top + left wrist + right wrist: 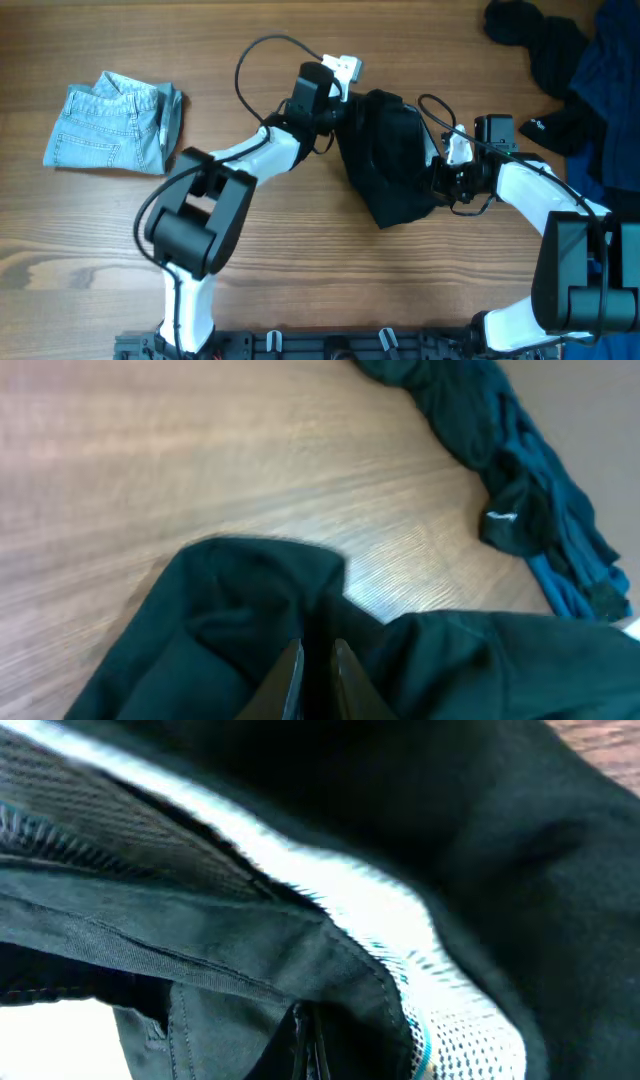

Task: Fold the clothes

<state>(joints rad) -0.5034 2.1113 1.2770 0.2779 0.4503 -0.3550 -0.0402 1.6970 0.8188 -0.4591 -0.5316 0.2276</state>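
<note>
The black shorts (388, 160) lie bunched in the middle of the table between my two grippers. My left gripper (338, 112) is at their upper left edge; in the left wrist view its fingers (317, 660) are slightly open at a fold of the black shorts (230, 620). My right gripper (440, 178) is at their right edge; in the right wrist view its fingers (306, 1038) are shut on the shorts' fabric (230, 970), beside the pale mesh waistband lining (440, 1010).
A folded light-blue denim garment (115, 124) lies at the far left. A heap of black and deep-blue garments (570, 80) with a small white logo fills the back right corner; it also shows in the left wrist view (520, 490).
</note>
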